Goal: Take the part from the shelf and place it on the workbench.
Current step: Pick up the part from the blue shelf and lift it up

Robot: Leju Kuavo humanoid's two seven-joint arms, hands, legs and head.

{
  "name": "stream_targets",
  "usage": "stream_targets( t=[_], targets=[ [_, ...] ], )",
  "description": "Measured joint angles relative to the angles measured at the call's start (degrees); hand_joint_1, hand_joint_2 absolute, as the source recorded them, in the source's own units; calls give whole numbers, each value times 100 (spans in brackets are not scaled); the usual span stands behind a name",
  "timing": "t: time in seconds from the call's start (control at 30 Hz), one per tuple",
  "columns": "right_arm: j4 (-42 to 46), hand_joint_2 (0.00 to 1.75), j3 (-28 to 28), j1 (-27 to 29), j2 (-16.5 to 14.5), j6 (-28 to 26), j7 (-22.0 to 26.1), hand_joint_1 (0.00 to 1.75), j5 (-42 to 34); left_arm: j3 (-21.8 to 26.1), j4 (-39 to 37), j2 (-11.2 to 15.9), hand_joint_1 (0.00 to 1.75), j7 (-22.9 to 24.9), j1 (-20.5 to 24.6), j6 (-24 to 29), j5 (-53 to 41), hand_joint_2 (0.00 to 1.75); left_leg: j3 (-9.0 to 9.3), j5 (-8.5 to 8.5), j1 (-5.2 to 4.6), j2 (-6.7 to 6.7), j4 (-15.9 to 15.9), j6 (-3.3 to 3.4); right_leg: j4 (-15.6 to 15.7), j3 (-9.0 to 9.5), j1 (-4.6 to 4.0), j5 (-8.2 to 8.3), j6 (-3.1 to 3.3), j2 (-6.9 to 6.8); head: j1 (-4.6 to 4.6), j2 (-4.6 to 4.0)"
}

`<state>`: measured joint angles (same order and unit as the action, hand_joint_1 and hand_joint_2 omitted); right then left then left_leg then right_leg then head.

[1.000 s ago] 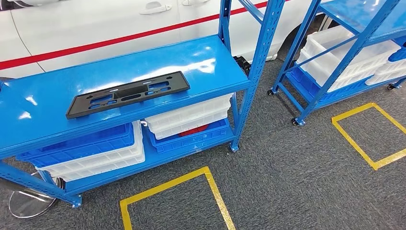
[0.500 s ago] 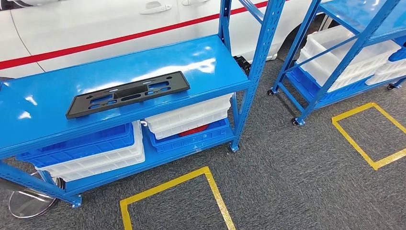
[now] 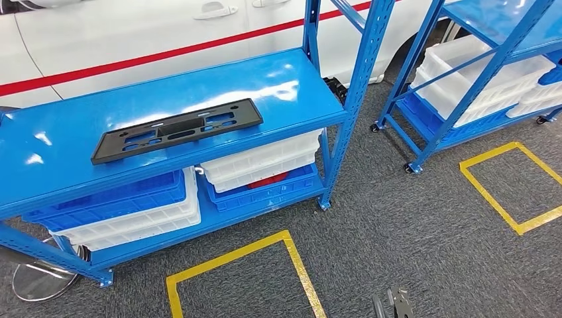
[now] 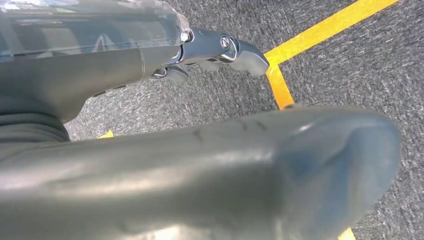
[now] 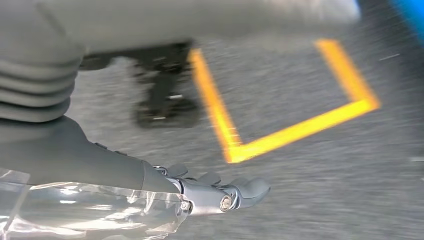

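The right hand is showing cut off, both hands holding nothing, while something red is lying half hidden in the bins.

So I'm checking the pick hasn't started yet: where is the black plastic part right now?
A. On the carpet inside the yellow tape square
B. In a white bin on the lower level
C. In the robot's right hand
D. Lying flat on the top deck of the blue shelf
D: the black plastic part lies flat on the blue shelf's top deck, with no hand touching it.
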<state>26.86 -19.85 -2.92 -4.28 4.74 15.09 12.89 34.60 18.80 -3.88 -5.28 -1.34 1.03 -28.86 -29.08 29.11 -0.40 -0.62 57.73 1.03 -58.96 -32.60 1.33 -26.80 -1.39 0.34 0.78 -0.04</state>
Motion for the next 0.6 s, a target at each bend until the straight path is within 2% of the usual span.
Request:
stream_targets(
  t=[0.17, 0.23, 0.3, 0.37, 0.43, 0.47, 0.5, 0.53, 0.6],
  targets=[
    [763, 175, 273, -112, -94, 338, 351, 0, -335, 453, -71, -70, 0, -75, 91, 14, -332, 0, -1, 2, -3, 0, 7, 3, 6, 1, 4, 4, -3, 0, -1, 0],
    [1092, 175, 408, -139, -145, 469, 467, 0, -460, 614, -94, -85, 0, -106, 128, 29, -439, 0, -5, -5, -25, 2, 12, 36, 45, 10, 28, 31, -37, -4, 4, 0],
    [1441, 87, 548, -163, -186, 596, 574, 0, -579, 758, -112, -108, 0, -131, 168, 40, -538, 0, 53, -77, -6, 9, -103, 93, 73, 24, 29, 38, -77, -11, 1, 0],
    [1772, 0, 691, -196, -197, 721, 669, 0, -694, 882, -130, -142, 0, -153, 198, 45, -634, 0, 128, -161, 34, 25, -247, 137, -189, -99, 5, -127, -78, -15, -9, 0],
    [2096, 0, 864, -212, -209, 858, 751, 0, -813, 1015, -158, -172, 0, -178, 225, 47, -728, 0, 141, -177, 38, 36, -273, 154, -918, -478, 2, -442, -76, -17, -11, 0],
    [2252, 0, 955, -212, -216, 926, 787, 0, -870, 1083, -173, -185, 0, -191, 239, 48, -774, 0, 141, -172, 38, 34, -269, 150, -1270, -677, 4, -541, -82, -18, -10, 0],
    [2418, 0, 1049, -211, -223, 995, 823, 0, -928, 1151, -190, -198, 0, -205, 252, 48, -818, 0, 146, -161, 41, 27, -262, 141, -1471, -810, 11, -537, -89, -19, -11, 0],
    [2578, 0, 1137, -214, -227, 1058, 862, 0, -982, 1214, -203, -213, 0, -215, 263, 48, -860, 0, 158, -140, 48, 17, -249, 122, -1429, -828, 19, -410, -95, -20, -10, 0],
    [2923, 0, 1316, -243, -234, 1189, 939, 0, -1094, 1338, -225, -242, 0, -233, 278, 48, -945, 0, 190, -64, 71, -2, -187, 58, -797, -591, 44, 31, -103, -24, -12, 0]
  ],
)
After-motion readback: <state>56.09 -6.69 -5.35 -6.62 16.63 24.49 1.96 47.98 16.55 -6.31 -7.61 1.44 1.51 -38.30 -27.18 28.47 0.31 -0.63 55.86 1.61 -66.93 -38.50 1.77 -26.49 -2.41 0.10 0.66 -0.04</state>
